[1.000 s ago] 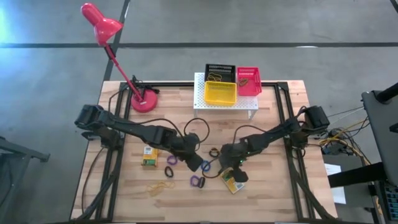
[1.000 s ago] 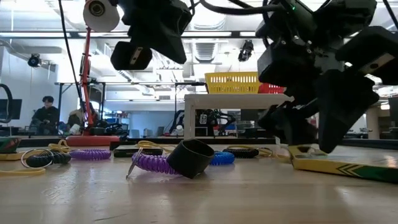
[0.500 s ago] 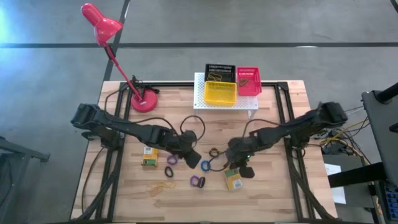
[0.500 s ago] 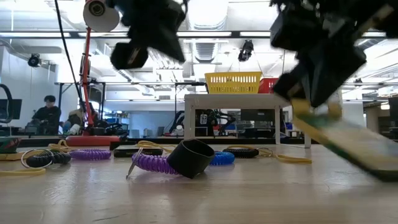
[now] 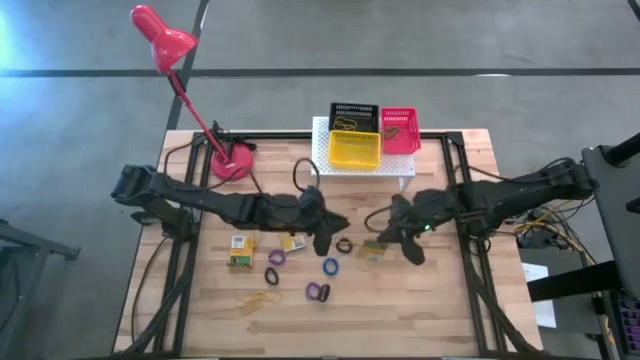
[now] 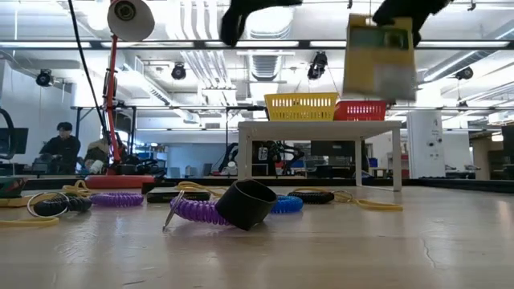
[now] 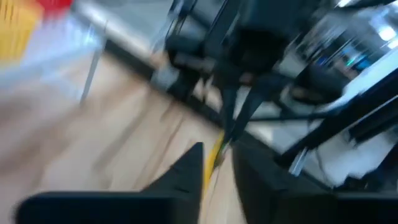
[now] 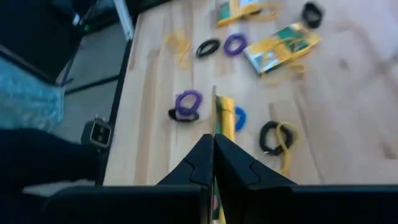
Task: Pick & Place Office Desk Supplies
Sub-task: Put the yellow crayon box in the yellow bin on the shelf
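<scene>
My right gripper [image 5: 384, 241] hangs over the table's middle, shut on a yellow-green card box [image 6: 380, 52] held high in the air. My left gripper [image 5: 325, 240] hovers just left of it, its fingers a little apart [image 7: 217, 163]; a thin yellow streak shows in the gap, blurred. Two more boxes [image 5: 240, 251] [image 5: 293, 242] lie flat on the table. Purple, black and blue rings [image 5: 277, 257] [image 5: 272, 274] [image 5: 330, 266] and a yellow rubber band [image 5: 255, 299] are scattered near the front. My right gripper pinches the box between its two fingers, which press on its two flat faces at the upper end [image 8: 222, 127]. The fingers slant down from the table's right. The box hangs below them, lifted clear, roughly upright.
Black [image 5: 352, 114], yellow [image 5: 355, 150] and red [image 5: 400, 130] trays sit on a white perforated stand [image 5: 322, 160] at the far middle. A red desk lamp [image 5: 232, 165] stands at the far left. A black and purple ring pair [image 6: 233, 207] lies near the front.
My right gripper has shut on the box that lay near the front, tipped it off the table and carried it up and toward the far edge. My left gripper has risen and gone toward the table's right and far side.
</scene>
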Motion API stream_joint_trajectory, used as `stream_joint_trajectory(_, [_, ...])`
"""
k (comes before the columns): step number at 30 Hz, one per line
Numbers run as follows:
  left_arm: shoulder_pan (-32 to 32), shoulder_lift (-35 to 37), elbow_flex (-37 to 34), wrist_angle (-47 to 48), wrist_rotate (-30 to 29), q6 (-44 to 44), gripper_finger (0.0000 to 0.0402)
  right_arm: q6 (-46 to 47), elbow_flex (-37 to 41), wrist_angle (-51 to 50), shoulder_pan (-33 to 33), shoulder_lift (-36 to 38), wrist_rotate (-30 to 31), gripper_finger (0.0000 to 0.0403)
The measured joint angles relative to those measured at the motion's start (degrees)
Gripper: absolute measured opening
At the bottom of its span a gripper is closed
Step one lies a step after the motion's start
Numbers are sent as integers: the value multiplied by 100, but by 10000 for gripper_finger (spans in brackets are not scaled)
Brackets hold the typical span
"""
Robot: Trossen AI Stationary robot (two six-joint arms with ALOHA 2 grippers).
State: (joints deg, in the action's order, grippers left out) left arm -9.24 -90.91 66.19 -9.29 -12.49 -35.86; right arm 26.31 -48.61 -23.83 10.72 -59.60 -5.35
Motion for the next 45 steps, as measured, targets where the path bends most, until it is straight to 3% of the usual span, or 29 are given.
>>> stream_joint_trajectory(5, [85,-45,0,-872,0,989,200,73,-388,-44,-30,286,334,8])
stream_joint_trajectory(9, [158,-153,0,-893,1,984,261,30,-740,-141,-56,265,665,8])
stream_joint_trajectory(13, [189,-266,1,-943,-39,902,291,23,-1017,-123,-109,182,907,8])
stream_joint_trajectory(18, [184,-379,21,-1026,-5,917,293,-77,-1299,-117,-118,68,988,8])
stream_joint_trajectory(26, [185,-579,63,-1724,260,1041,267,-145,-1659,-122,-119,-133,989,8])
stream_joint_trajectory(31, [184,-605,66,-1813,350,1039,229,-211,-1740,-126,-124,-206,989,8])
stream_joint_trajectory(38, [183,-644,63,-1779,390,1037,140,-211,-1753,-121,-124,-227,989,8])
stream_joint_trajectory(45, [180,-624,187,-1485,868,872,26,-228,-1752,-167,-124,-216,986,9])
